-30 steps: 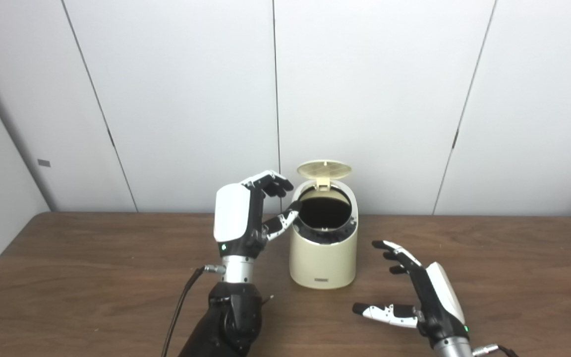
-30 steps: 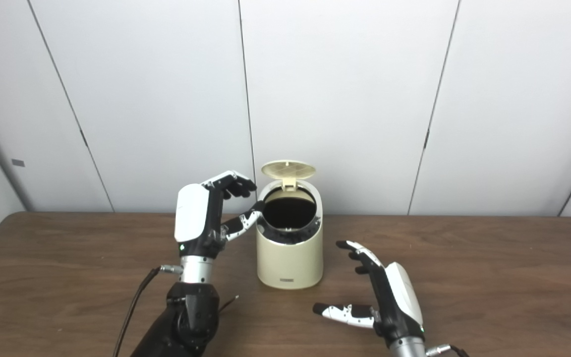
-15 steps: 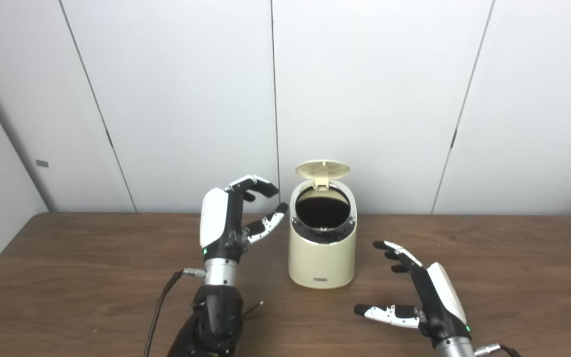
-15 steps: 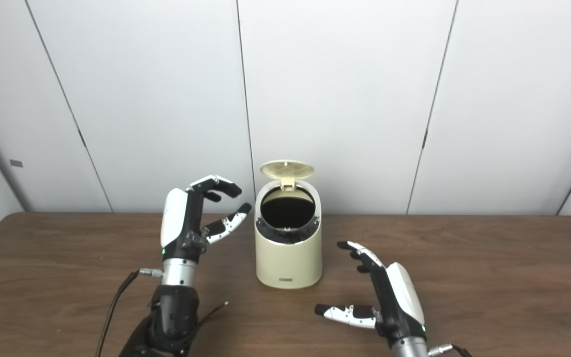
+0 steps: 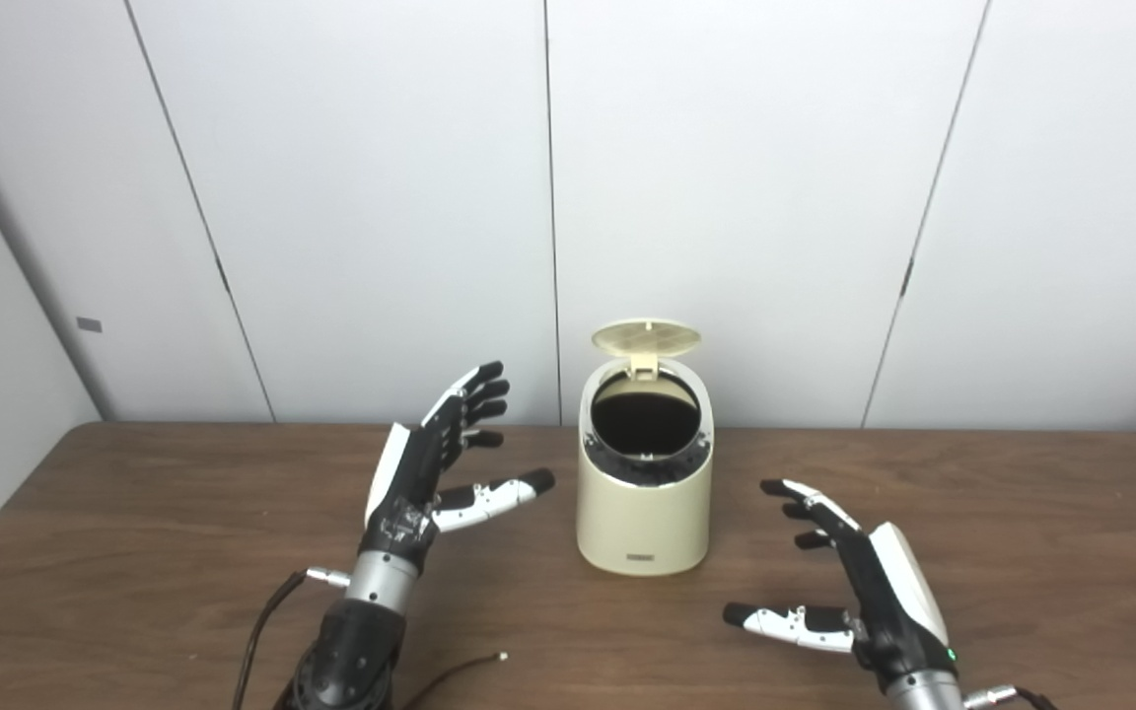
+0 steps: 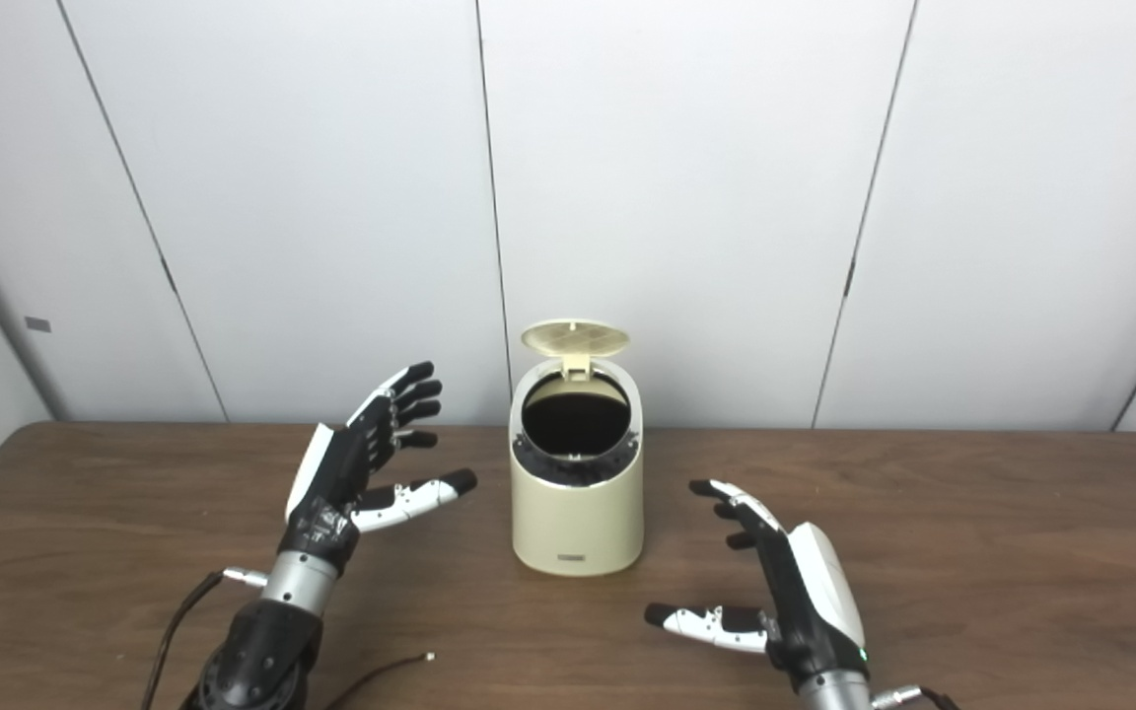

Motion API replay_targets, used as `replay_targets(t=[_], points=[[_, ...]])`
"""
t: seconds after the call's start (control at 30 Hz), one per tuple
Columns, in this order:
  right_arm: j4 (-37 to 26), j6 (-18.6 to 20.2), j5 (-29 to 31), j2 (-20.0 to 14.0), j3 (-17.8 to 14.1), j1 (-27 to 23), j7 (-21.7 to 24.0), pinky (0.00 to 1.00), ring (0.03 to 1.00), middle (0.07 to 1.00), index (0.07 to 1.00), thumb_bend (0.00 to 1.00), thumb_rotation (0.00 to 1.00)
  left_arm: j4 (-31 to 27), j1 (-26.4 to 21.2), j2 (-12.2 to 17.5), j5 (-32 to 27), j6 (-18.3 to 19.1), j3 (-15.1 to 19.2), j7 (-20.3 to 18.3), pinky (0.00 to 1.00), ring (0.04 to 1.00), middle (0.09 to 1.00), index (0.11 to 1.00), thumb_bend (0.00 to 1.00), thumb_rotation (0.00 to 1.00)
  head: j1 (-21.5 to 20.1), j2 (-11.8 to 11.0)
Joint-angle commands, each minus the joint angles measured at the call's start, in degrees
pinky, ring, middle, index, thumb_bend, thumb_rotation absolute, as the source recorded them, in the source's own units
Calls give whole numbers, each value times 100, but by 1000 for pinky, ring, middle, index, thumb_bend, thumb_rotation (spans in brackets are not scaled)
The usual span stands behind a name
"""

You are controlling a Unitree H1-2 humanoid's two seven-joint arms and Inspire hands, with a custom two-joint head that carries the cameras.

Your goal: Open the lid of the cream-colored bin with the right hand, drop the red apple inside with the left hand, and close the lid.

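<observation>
The cream-colored bin stands mid-table with its round lid tipped up at the back, showing a dark inside. No red apple is visible anywhere. My left hand hovers left of the bin, fingers spread, holding nothing. My right hand is low at the front right of the bin, fingers apart and empty. In the right eye view the bin sits between the left hand and the right hand.
The brown wooden table runs to a white panelled wall just behind the bin. A thin dark cable lies on the table by my left forearm.
My left hand has drawn back from the bin's rim, down and to the left, and its fingers have spread out. The right hand has barely moved. The lid stays up.
</observation>
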Motion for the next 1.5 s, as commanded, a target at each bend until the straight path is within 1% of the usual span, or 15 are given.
replay_targets(t=[0.0, 0.23, 0.37, 0.5, 0.63, 0.73, 0.83, 0.9, 0.93, 1.0, 1.1, 1.2, 1.3, 1.4, 1.47], points=[[-137, -194, 71, -57, -75, -146, -40, 698, 819, 858, 798, 671, 195, -32, -105, 85, 150, -86, 15, 26, 725, 825, 846, 883, 825, 172, -12, -4], [-90, -376, 207, -145, -165, -121, -89, 684, 798, 855, 806, 666, 158, 324, 30, 12, 182, -396, 45, 51, 705, 800, 824, 848, 821, 138, 19, 1], [-40, -548, 335, -162, -241, -160, -128, 683, 798, 857, 826, 663, 229, 468, 113, -5, 282, -508, 40, 114, 689, 789, 827, 851, 787, 97, 31, -4], [-81, -657, 380, -269, -233, -385, -6, 702, 806, 858, 837, 655, 268, 695, 208, 27, 292, -809, 53, 136, 698, 775, 813, 841, 785, 79, -24, -29], [-96, -737, 449, -385, -197, -718, 141, 735, 825, 860, 836, 657, 247, 775, 311, 23, 210, -945, 96, 93, 672, 759, 808, 835, 777, 50, -74, -61], [-310, -422, 291, -542, -110, -1168, 501, 716, 821, 872, 841, 665, 271, 687, 419, -33, 240, -821, 155, 155, 635, 745, 802, 832, 775, 41, -100, -88], [-396, -322, 73, -724, 9, -1714, 815, 671, 804, 870, 846, 673, 291, 640, 501, -104, 252, -708, 228, 227, 604, 716, 782, 814, 782, 34, -136, -110], [-420, -226, 56, -769, 29, -1895, 944, 670, 804, 870, 849, 680, 298, 630, 518, -127, 283, -663, 251, 244, 598, 707, 774, 806, 783, 31, -144, -118], [-445, -95, -32, -799, 49, -2042, 1034, 670, 804, 870, 849, 680, 298, 622, 529, -131, 307, -625, 262, 266, 598, 707, 774, 806, 783, 31, -149, -131], [-440, 127, -214, -871, 102, -2394, 1215, 631, 796, 865, 848, 695, 346, 636, 538, -126, 294, -611, 283, 271, 617, 717, 773, 797, 782, 31, -142, -160], [-347, 361, -481, -968, 231, -2890, 1489, 584, 801, 874, 853, 701, 370, 685, 530, -104, 307, -669, 288, 276, 613, 718, 772, 796, 780, 45, -137, -204], [-253, 447, -726, -1078, 395, -3251, 1739, 597, 806, 862, 848, 722, 363, 746, 511, -117, 292, -681, 290, 274, 610, 718, 771, 797, 769, 41, -161, -222], [-213, 585, -991, -1174, 556, -3492, 1986, 664, 838, 858, 856, 728, 366, 823, 483, -139, 221, -711, 306, 255, 610, 713, 777, 802, 776, 36, -153, -265], [-120, 630, -1079, -1205, 624, -3700, 2127, 628, 818, 848, 848, 749, 372, 845, 460, -152, 259, -685, 304, 285, 615, 720, 781, 803, 776, 40, -168, -290], [-99, 707, -1149, -1206, 665, -3807, 2258, 634, 827, 849, 848, 754, 380, 872, 447, -160, 268, -695, 302, 293, 617, 721, 775, 799, 775, 39, -163, -287]])
